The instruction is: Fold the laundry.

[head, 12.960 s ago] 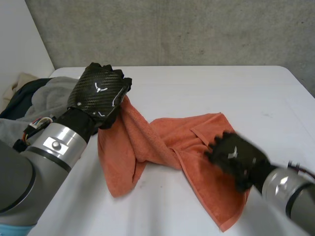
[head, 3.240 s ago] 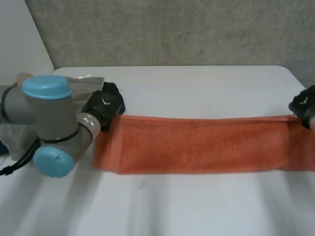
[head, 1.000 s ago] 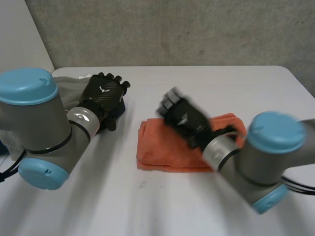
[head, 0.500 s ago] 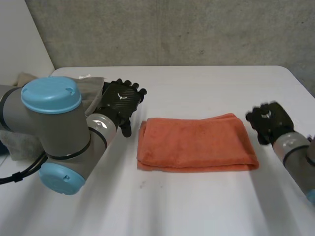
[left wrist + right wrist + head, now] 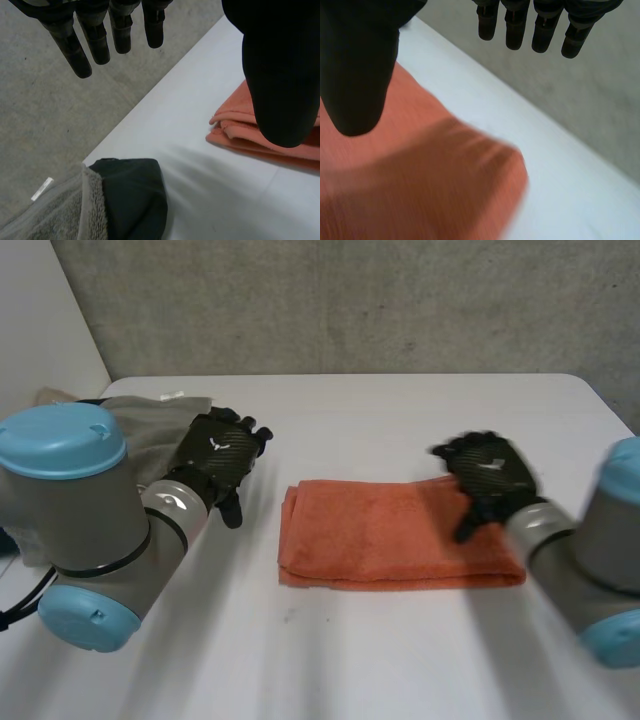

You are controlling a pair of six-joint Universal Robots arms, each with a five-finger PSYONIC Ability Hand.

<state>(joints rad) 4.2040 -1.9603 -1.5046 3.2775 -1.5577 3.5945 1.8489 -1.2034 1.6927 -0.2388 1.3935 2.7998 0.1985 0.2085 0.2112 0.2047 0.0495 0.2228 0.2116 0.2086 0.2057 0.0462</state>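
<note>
Orange towel (image 5: 385,540) lies folded into a flat rectangle mid-worktop (image 5: 380,660). My right robot hand (image 5: 492,478) is over its right end, fingers straight and spread, gripping nothing; whether it touches the cloth I cannot tell. My left robot hand (image 5: 220,452) hangs near the towel's left end, apart from it, fingers straight and empty, a grey heap of clothes (image 5: 150,415) beside it.

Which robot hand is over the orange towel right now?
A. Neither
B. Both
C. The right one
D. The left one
C: the right robot hand is over one end of the folded orange towel with its fingers straight, while the left robot hand is off to the side of the towel, next to the grey cloth pile.
</note>
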